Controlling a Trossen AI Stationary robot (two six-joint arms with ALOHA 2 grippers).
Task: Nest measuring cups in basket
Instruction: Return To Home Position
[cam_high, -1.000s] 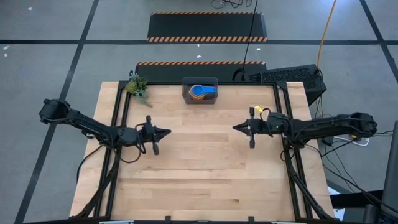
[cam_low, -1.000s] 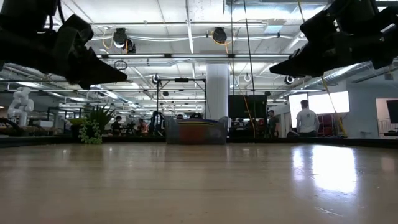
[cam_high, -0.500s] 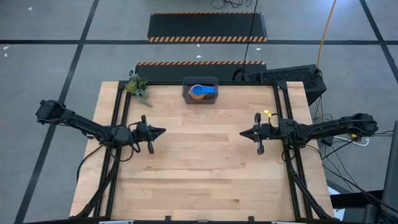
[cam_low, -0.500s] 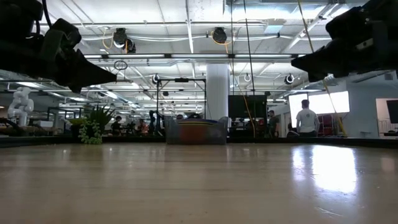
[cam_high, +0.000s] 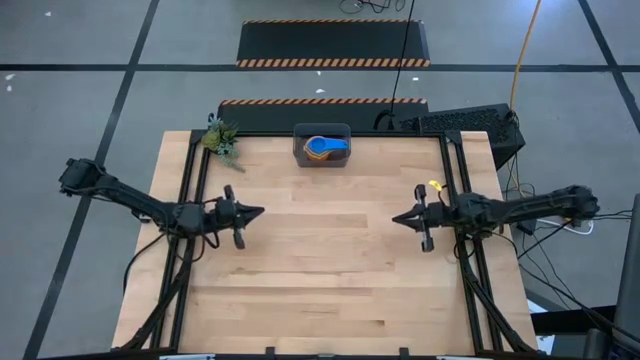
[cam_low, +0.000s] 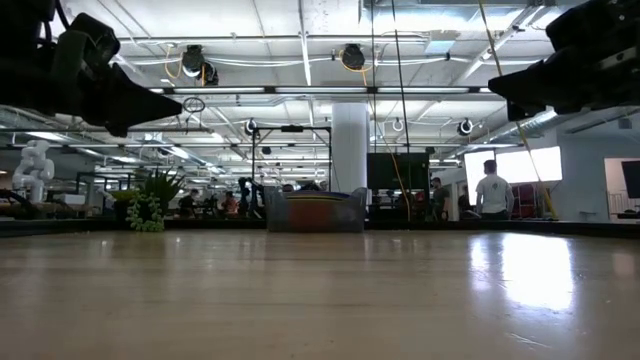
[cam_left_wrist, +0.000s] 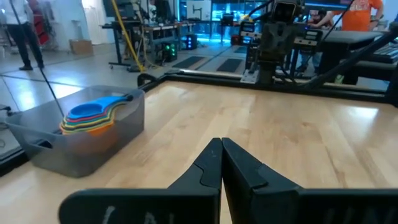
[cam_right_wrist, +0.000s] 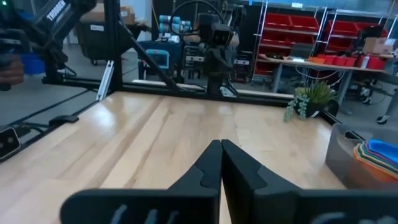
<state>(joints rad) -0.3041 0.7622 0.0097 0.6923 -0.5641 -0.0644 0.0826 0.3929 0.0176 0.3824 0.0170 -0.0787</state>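
At the far edge of the surface (cam_high: 320, 280), midway along it, the basket (cam_high: 300, 150) is found, and the measuring cups (cam_high: 325, 148) are seen inside it. The cups are packed one inside the other, so that little room is taken up. A blue cup is seen on top. Under it, thin rims of cyan, green, yellow and orange are shown in the left wrist view. The lowest cups are hidden by the basket's wall, so not every colour can be counted. The basket is dark grey with rounded corners. No cup is seen lying outside it, so the job is judged to be done. The left gripper (cam_high: 255, 211) is held up in the air on the near side of the basket and off to its left. The right gripper (cam_high: 398, 217) is held the same way off to the basket's right. Both grippers are closed tight, fingertip to fingertip, and nothing is held in either one. They are likely held well away from the basket so that it is not bumped. A small green plant (cam_high: 220, 137) is set a little way to the basket's left.
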